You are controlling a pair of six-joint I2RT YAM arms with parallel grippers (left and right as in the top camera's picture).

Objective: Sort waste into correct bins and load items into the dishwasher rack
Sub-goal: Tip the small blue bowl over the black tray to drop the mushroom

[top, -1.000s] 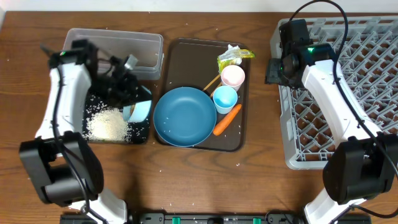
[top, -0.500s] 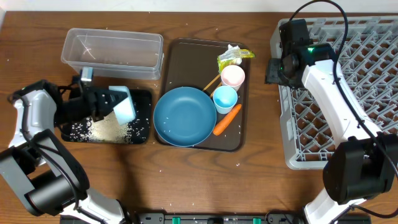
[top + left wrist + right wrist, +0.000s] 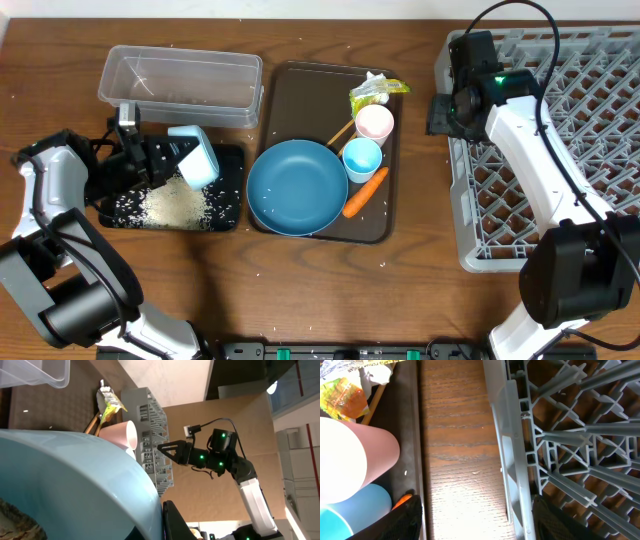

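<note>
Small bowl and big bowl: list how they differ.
Colour and size: the small bowl is light blue; the big bowl is dark blue and far wider.
Pose: the small bowl is tipped on its side; the big bowl sits upright.
Support: the left gripper holds the small bowl over the black tray; the big bowl rests on the brown tray.
Both are round.

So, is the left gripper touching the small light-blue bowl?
Touching. Left wrist view: a finger of the left gripper lies against the small light-blue bowl; overhead, the bowl sits tilted at its tip.
</note>
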